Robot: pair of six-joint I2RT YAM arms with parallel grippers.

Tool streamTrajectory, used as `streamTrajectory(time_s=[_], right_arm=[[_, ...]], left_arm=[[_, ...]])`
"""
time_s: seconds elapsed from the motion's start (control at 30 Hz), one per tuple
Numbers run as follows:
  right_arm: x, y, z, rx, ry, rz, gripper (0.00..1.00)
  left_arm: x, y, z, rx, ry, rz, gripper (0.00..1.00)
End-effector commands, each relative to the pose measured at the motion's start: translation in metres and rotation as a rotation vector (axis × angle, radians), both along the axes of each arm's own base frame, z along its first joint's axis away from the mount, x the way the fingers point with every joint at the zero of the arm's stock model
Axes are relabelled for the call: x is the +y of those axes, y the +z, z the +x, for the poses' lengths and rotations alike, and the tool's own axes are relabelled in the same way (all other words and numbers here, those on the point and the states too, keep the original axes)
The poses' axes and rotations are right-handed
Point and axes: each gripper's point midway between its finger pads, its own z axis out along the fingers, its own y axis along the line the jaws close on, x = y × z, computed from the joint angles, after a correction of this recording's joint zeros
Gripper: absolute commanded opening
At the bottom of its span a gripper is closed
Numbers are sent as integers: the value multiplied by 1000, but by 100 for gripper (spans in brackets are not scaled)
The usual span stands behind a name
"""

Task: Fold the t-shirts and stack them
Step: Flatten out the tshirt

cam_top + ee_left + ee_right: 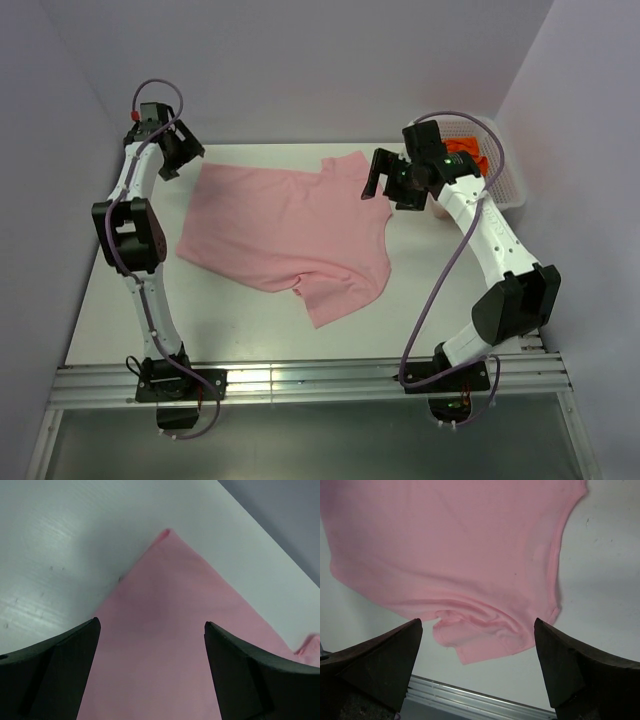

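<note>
Pink t-shirt [285,225] lies spread nearly flat on the surface [230,320], one flap rumpled at its near edge. It looks light and limp, so I'd take it by the corners and hem rather than mid-cloth. Left claw [188,157] hangs spread over the shirt's far-left corner and right claw [372,183] spread above its far-right edge, neither pinching anything. Just off that far-right side, the pale basket [512,190] holds the orange t-shirt [468,158], bunched up.
</note>
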Motion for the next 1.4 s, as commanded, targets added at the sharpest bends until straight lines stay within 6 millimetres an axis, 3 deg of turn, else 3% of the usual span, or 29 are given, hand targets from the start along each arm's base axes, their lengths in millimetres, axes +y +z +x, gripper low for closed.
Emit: streamTrajectory(time_s=[0.0,0.07,0.1,0.23,0.4,0.47,0.57,0.7,0.87,0.9,0.93,1.1,1.17,1.2,1.23,1.27,1.3,1.33,1.37], right_arm=[[5,18,3,-56,16,33,100],[7,7,3,-26,25,34,100],[8,4,4,-18,27,29,100],[2,-12,9,14,22,-19,100],[3,-21,23,47,29,-40,100],[2,-21,33,50,22,-42,99],[0,-24,41,70,14,-19,99],[-16,-34,52,100,-42,-4,99],[-35,-50,77,134,-112,8,98],[-36,-44,86,115,-117,12,98],[-38,-53,93,133,-125,11,98],[-40,-49,126,111,-149,57,98],[-43,-60,139,125,-158,78,98],[-43,-53,150,98,-165,93,98],[-42,-67,159,118,-165,97,98],[-38,-67,169,104,-155,121,98],[-36,-54,184,58,-160,145,98],[-32,-67,195,67,-160,160,98],[-26,-51,212,-2,-149,198,98]], left_arm=[[-13,7,40,-105,-92,-91,92],[-9,8,57,-156,-101,-137,92],[-7,-6,62,-148,-109,-162,92],[7,-20,80,-194,-123,-236,93],[17,-56,91,-168,-107,-259,93],[19,-58,95,-181,-110,-258,93],[17,-70,100,-182,-113,-274,93],[11,-87,103,-175,-133,-314,93],[-7,-88,100,-168,-171,-331,91],[-11,-89,99,-163,-175,-331,89],[-13,-91,97,-153,-177,-337,85],[-15,-95,92,-135,-177,-343,67],[-17,-97,91,-132,-178,-354,60],[-19,-98,91,-130,-179,-359,53],[-20,-99,91,-128,-182,-363,47],[-21,-100,91,-126,-181,-365,43],[-22,-102,90,-121,-181,-367,29],[-24,-103,90,-117,-180,-367,24],[-26,-102,90,-118,-182,-366,20]])
